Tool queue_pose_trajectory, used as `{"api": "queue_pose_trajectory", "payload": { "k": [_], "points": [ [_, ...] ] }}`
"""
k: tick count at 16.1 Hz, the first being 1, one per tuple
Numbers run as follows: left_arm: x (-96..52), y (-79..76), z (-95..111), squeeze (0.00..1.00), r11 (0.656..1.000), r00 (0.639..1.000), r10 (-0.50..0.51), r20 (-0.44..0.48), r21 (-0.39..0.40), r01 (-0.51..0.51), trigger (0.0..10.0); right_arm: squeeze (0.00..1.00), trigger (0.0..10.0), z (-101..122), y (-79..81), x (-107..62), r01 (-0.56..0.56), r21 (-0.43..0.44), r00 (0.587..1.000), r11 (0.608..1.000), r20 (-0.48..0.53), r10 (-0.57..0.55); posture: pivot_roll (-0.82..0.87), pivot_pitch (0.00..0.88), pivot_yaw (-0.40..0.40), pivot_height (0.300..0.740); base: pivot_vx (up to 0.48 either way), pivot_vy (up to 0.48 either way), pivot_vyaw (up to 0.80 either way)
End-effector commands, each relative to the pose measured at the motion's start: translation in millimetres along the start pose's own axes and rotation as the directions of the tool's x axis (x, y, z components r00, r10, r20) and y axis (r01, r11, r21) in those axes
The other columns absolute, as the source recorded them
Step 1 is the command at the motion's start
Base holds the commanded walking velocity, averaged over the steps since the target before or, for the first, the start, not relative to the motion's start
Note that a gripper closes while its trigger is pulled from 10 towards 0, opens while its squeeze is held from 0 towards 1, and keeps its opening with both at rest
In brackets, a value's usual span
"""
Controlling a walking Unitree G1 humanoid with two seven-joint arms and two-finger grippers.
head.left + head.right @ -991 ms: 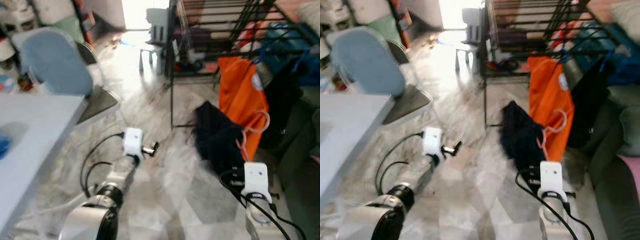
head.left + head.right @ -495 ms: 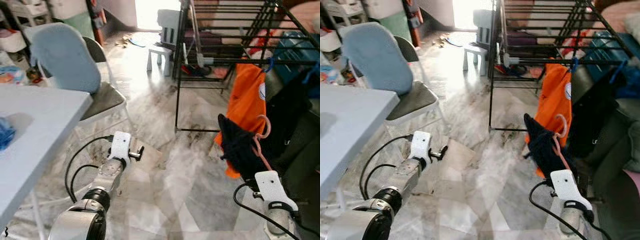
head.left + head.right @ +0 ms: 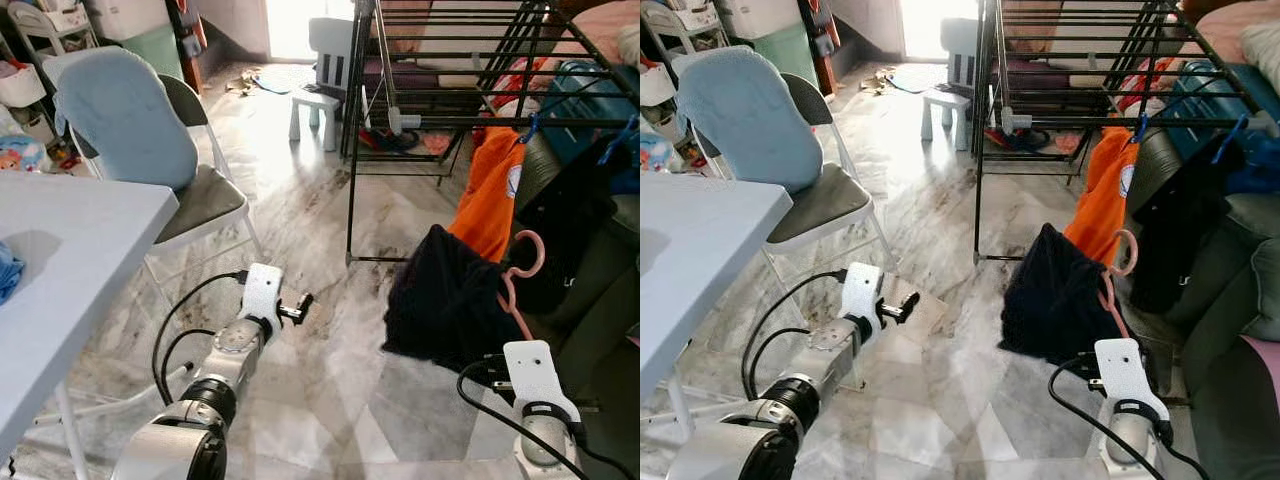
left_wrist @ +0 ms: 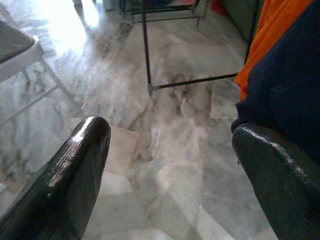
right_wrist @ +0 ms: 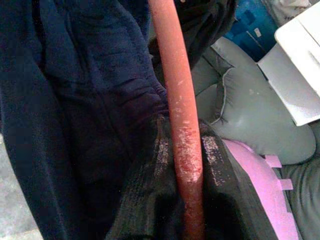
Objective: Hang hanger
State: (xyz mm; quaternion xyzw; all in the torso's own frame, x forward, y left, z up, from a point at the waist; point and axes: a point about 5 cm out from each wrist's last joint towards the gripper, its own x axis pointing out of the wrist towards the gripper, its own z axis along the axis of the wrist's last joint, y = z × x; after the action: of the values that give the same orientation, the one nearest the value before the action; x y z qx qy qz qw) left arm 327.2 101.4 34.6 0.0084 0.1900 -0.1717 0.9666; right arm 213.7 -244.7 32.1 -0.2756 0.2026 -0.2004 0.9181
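From the head, the right gripper holds the pink hanger with a dark garment low beside the drying rack. The left wrist view shows the left gripper with jaws apart over marble floor. The right wrist view shows jaws clamped on the hanger's stem.

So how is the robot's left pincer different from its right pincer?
The left pincer is open and holds nothing, while the right pincer is shut on the pink hanger. The left pincer reaches out over the marble floor; the right pincer is beside the dark garment on that hanger, near the drying rack. Both have black fingers.
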Motion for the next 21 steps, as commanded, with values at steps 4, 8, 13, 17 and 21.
{"api": "queue_pose_trajectory", "payload": {
  "k": [4,8,13,17,21],
  "points": [
    [1.8,-2.4,5.7,0.0,1.0,1.0,-0.017,0.014,0.011,0.016,10.0,0.0,10.0,10.1,-6.3,2.3,0.029,0.043,0.999,0.999,0.032,-0.03,-0.07,0.0,0.015,0.74,0.347,0.0,0.0],
    [-2.1,13.5,7.7,0.0,0.997,0.998,0.061,0.034,0.041,-0.063,10.0,0.0,10.0,9.2,-8.2,2.5,0.03,0.032,0.999,0.999,0.031,-0.031,-0.07,0.0,0.01,0.74,0.334,0.0,0.0],
    [-25.7,48.3,-6.5,0.0,0.986,0.993,0.109,0.048,0.118,-0.114,10.0,0.0,10.0,2.3,-13.0,1.1,0.03,0.021,0.999,0.999,0.018,-0.03,-0.03,0.0,0.004,0.74,0.274,0.0,0.0],
    [-45.5,62.8,-20.1,0.0,0.972,0.981,0.19,0.028,0.133,-0.192,10.0,0.0,10.0,0.7,-10.9,-4.0,0.022,0.028,1.0,0.999,0.02,-0.022,0.01,0.0,-0.012,0.74,0.065,0.0,0.0],
    [-58.4,66.3,-13.9,0.0,0.973,0.975,0.2,0.093,0.099,-0.209,10.0,0.0,10.0,2.6,-20.6,-5.7,0.044,0.036,0.999,0.998,0.03,-0.045,0.04,0.0,-0.033,0.74,0.0,0.0,0.0]
  ]
}}
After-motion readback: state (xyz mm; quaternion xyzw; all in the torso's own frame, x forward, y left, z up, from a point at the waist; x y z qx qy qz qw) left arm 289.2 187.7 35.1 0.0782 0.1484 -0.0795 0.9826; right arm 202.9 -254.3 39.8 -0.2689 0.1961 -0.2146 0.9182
